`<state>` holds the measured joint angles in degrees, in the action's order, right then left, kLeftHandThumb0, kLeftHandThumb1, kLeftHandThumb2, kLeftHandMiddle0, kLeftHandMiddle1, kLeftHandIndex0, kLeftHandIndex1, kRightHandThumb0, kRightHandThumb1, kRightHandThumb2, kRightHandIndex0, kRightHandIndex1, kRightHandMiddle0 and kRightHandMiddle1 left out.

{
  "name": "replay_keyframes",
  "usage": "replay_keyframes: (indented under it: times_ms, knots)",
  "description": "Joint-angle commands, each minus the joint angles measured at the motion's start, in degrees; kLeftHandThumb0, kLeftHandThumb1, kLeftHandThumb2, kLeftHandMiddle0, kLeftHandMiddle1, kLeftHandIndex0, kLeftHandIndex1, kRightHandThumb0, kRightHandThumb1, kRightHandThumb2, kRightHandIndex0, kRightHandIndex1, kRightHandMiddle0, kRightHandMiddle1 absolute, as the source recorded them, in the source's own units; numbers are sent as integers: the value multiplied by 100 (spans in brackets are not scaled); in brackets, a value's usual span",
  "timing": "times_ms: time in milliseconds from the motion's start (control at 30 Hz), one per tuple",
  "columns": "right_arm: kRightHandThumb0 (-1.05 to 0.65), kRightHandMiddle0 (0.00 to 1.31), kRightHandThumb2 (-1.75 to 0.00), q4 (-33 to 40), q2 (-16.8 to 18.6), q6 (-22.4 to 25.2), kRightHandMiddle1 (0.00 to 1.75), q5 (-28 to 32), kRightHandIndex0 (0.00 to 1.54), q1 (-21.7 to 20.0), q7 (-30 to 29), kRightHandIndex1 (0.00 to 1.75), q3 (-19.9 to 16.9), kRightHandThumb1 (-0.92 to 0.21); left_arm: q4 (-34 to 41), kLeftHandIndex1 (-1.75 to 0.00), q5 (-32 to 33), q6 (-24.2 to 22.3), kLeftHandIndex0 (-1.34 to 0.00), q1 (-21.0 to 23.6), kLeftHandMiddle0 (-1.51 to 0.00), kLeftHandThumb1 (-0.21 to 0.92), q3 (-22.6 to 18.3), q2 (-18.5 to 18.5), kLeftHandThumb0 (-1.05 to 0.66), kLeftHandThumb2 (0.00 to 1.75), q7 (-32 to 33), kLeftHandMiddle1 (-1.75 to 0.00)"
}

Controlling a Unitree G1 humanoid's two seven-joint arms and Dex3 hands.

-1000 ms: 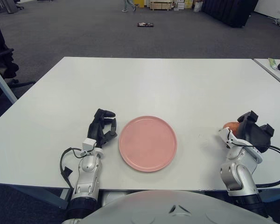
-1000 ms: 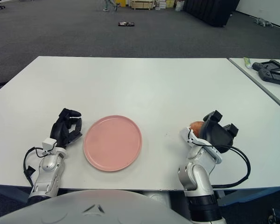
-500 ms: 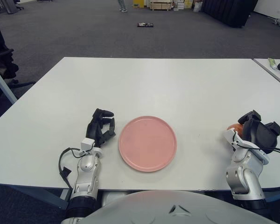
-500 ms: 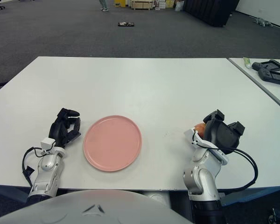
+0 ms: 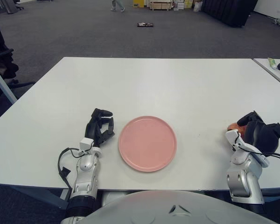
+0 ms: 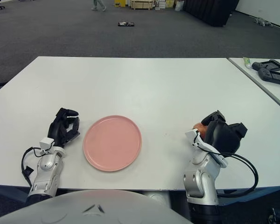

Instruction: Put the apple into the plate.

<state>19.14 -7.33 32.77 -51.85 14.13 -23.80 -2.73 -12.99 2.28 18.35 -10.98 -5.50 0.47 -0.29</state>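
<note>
The right hand point(image 6: 219, 133) sits at the near right, its dark fingers point(image 6: 214, 116) curled around the apple point(image 6: 199, 127). The left hand point(image 5: 100, 127) shows at the near left, fingers loosely curled and holding nothing.

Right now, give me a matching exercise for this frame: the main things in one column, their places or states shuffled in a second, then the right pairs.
Things:
1. plate
2. apple
3. left hand
4. right hand

Places or states:
A. on the table's right side, mostly hidden behind dark fingers
B. pink, nothing on it, near the table's front edge
C. beside the plate on its left, holding nothing
D. wrapped over the apple, far right of the plate

Pairs: 1-B, 2-A, 3-C, 4-D
</note>
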Motion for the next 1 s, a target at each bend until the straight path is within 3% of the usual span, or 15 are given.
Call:
replay_keyframes:
  times_ms: [0,700,900,967]
  knots:
    - [0,66,-173,49,78,-131,175,120,92,-113,-125,168,-72,6,-232,-175,48,-190,-35,-125,-57,66,-51,14,-39,88,-2,-175]
    - [0,66,-173,-183,121,-1091,175,680,92,-43,-635,169,-386,6,-242,-175,49,-169,-35,-137,-57,66,-83,1,-39,88,16,-174]
    - [0,64,-171,-293,83,-1157,175,567,91,-70,-798,170,-392,4,-232,-175,42,-174,-35,-141,-57,67,-88,-4,-39,88,26,-175]
    - [-1,70,-173,-314,87,-1134,166,530,93,-92,-836,173,-394,7,-224,-175,35,-180,-35,-144,-57,67,-90,-9,-39,88,37,-174]
